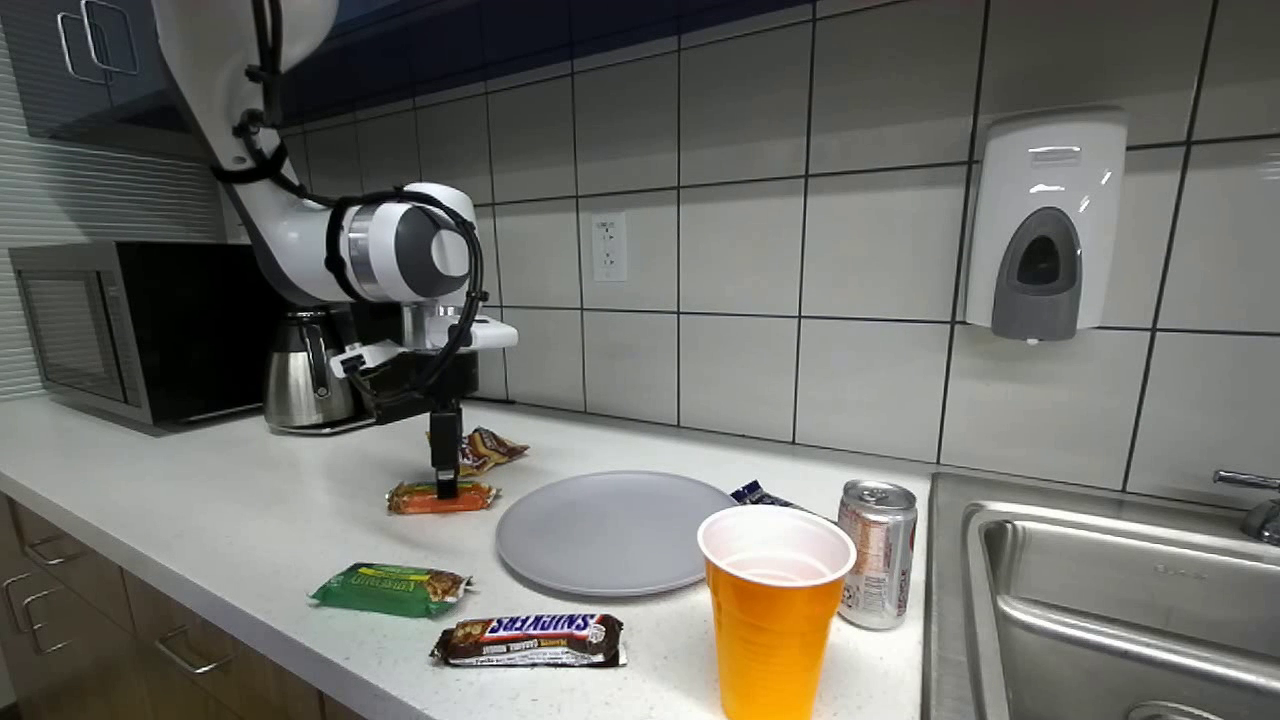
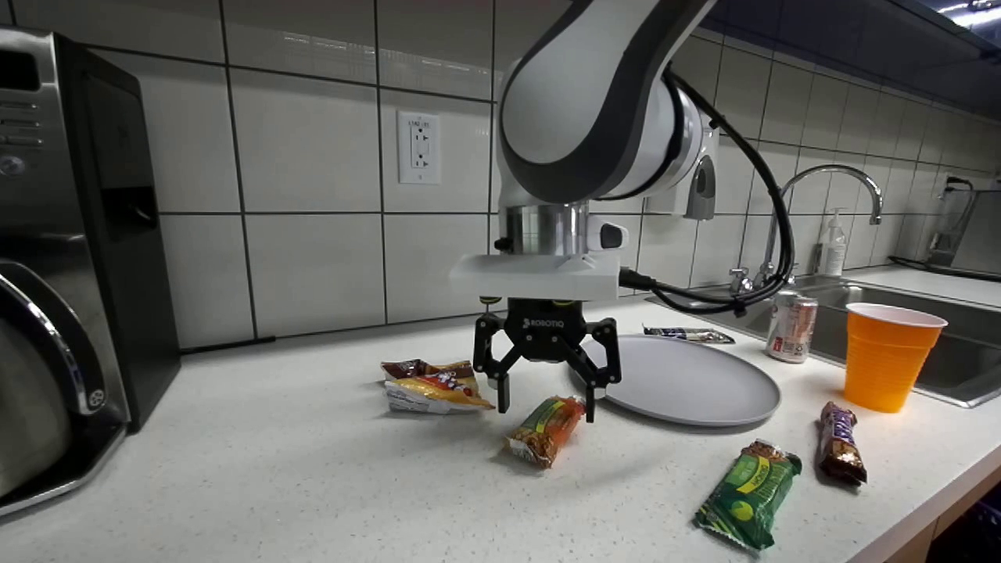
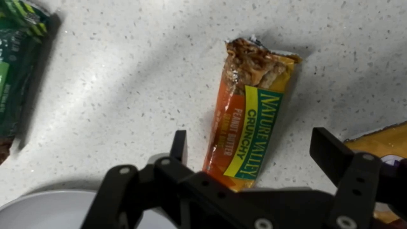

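Wrist view, jaws spread over orange granola bar [image 3: 248, 116], plate [image 3: 47, 211] near

In an exterior view I look slightly down from just short of the cup [image 1: 775, 640] and sink [image 1: 948, 600], facing the wall [image 1: 740, 250] at a slant toward the microwave [image 1: 190, 330] far away. In an exterior view my camera stands close by the coffee pot [image 2: 31, 422], low over the counter [image 2: 274, 469], facing that wall slantwise toward the tap [image 2: 875, 205]. Both exterior views share the plate [image 1: 615, 530], cup and arm [image 2: 563, 125]. My wrist view looks down, very close, at the snack bar [image 3: 244, 127], the gripper [image 3: 249, 138] at the bottom edge; snack bar and plate show in all three.
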`<state>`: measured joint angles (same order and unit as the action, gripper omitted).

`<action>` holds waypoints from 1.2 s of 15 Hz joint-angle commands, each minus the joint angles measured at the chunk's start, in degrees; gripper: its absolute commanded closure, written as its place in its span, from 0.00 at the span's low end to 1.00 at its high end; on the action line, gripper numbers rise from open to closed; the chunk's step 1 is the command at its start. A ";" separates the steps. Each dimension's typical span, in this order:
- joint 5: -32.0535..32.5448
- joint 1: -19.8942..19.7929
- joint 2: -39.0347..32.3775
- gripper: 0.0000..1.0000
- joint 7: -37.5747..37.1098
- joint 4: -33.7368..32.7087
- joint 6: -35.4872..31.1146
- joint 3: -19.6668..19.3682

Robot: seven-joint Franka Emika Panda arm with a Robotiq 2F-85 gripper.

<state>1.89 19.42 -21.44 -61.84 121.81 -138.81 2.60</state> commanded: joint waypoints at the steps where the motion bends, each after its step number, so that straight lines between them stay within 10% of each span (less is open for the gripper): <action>1: -0.76 -0.82 1.13 0.30 -0.87 0.87 0.33 0.78; 8: -0.54 -0.67 1.32 0.83 -1.43 0.93 0.51 0.74; 18: -1.03 -1.23 5.48 0.83 -1.25 2.77 0.45 1.01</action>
<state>1.82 19.41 -19.63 -62.50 122.23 -138.81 2.60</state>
